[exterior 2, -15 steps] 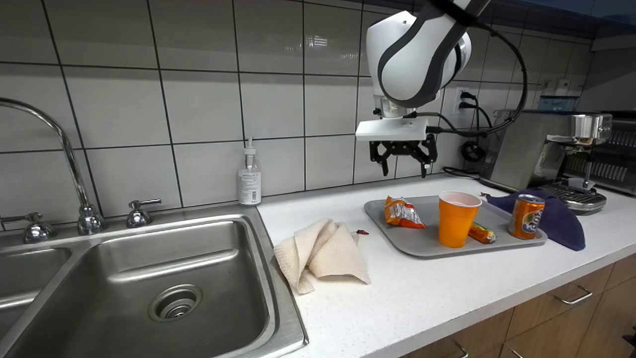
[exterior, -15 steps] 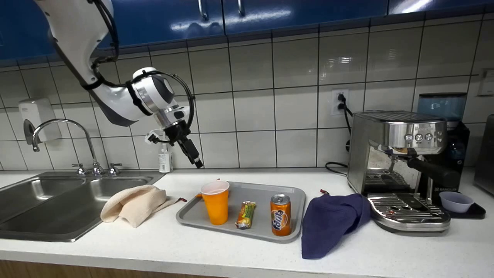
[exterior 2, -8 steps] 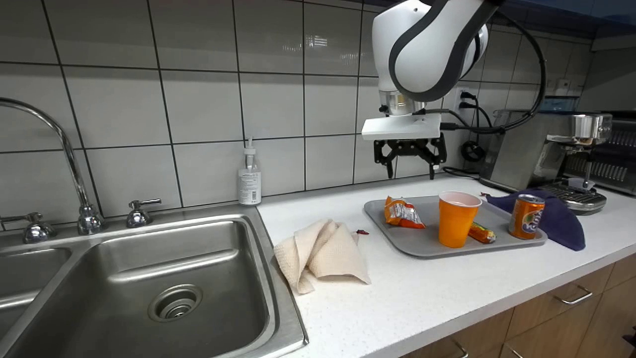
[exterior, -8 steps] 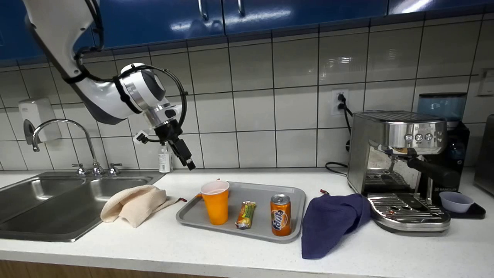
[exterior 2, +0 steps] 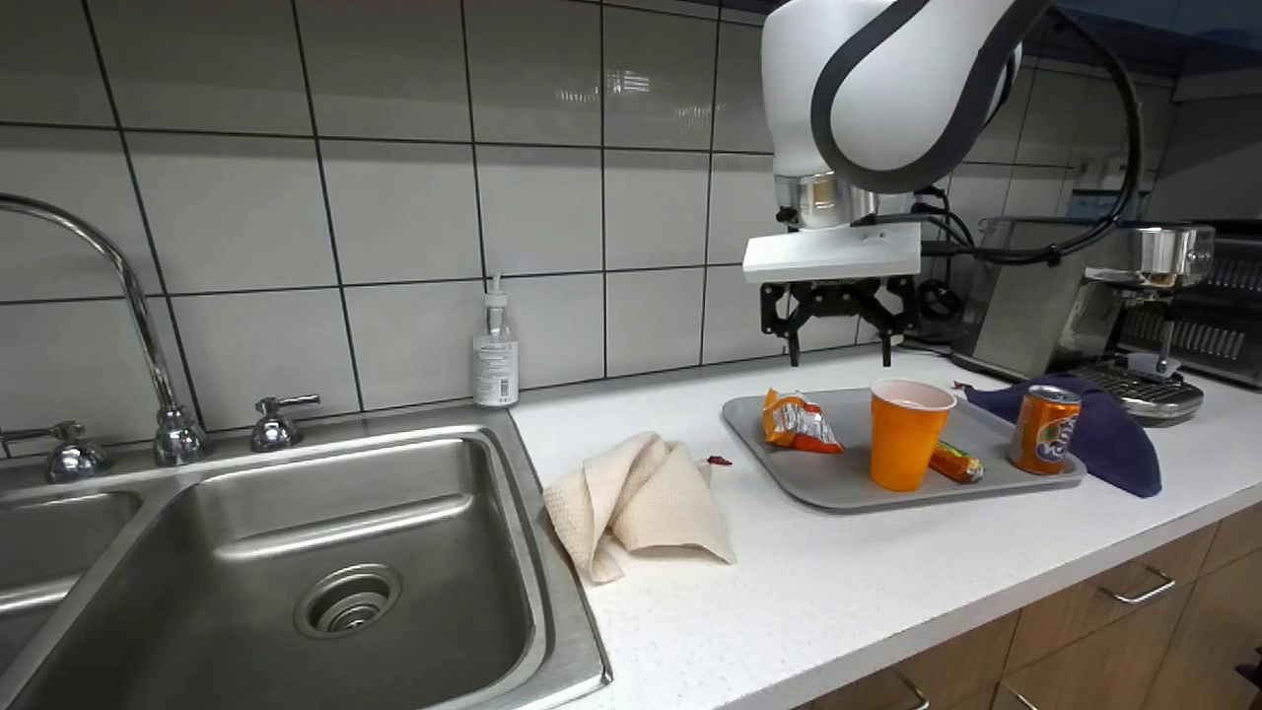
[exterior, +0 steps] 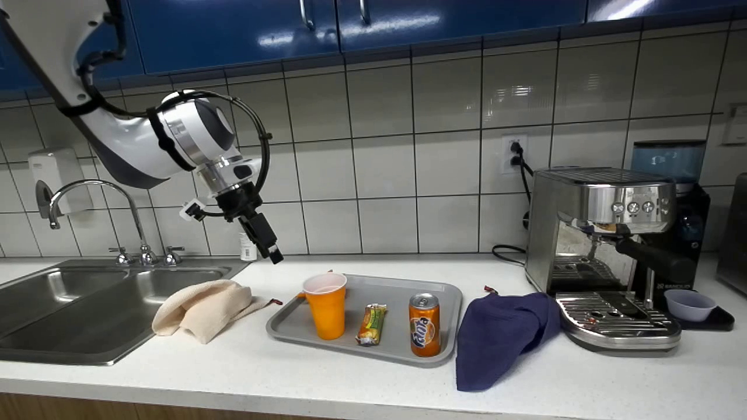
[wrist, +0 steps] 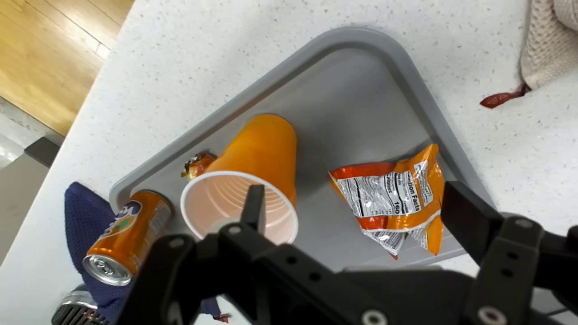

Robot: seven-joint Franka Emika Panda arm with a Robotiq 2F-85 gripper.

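In an exterior view my gripper (exterior: 276,255) is hanging further left and slightly lower than a second ago, while the tray (exterior: 400,294) and everything on it are staying put. My jaws are standing wide apart, and my fingers (exterior 2: 795,350) are slanting down in the air, higher than the tray. From my wrist I am seeing the snack bag (wrist: 393,198) lying below, between the two fingers as that camera looks, with its printed label facing up. Going left to right in an exterior view, the bag (exterior 2: 799,424) is resting at the tray's left end, its long axis slanting from upper left to lower right; which end is its top, I cannot tell. The orange cup (exterior 2: 902,444) is standing upright beside it, apart, mouth facing up. The wrapped bar (exterior 2: 956,461) is lying flat, partly hidden behind the cup, and the soda can (exterior 2: 1045,431) is standing upright at the tray's right end. As for containers, the sink (exterior 2: 227,611) is showing its drain (exterior 2: 348,602) at the left, the tray is carrying bag, cup, bar and can, the cup is showing a pale, ribbed inside, and a small bowl (exterior: 690,306) is sitting beside the coffee machine (exterior: 601,189), its inside hard to make out.
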